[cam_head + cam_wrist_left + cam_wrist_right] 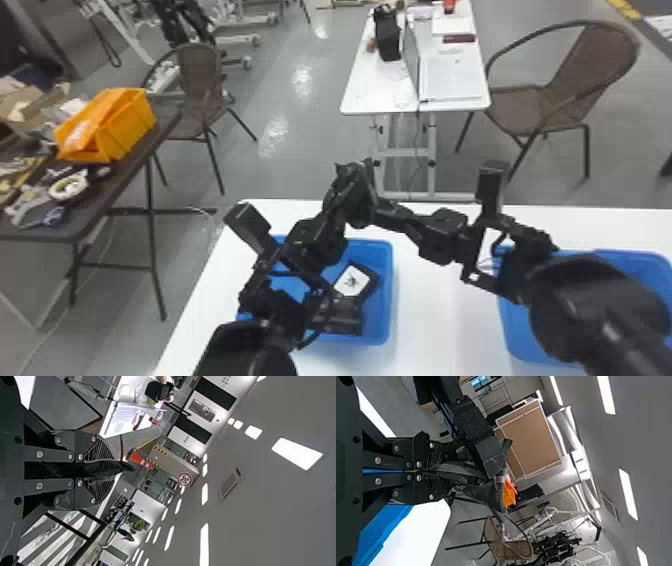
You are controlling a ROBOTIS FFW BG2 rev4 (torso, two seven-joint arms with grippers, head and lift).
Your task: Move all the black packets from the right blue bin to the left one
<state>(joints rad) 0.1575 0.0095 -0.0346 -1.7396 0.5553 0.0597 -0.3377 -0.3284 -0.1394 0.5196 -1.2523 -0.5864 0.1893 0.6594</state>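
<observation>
Job: likely passing | flat-fingered black left gripper (111,470) and matching right gripper (445,471) pinch one soft black packet (351,194), middle of head view | next: right should let go, left lower it into blue plastic bin (386,310), bottom middle

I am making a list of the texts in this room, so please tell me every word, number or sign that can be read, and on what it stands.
"30": on the round, red-ringed sign.
White marks on the orange bin: too blurred.
Other marks: too small or blurred to read.
</observation>
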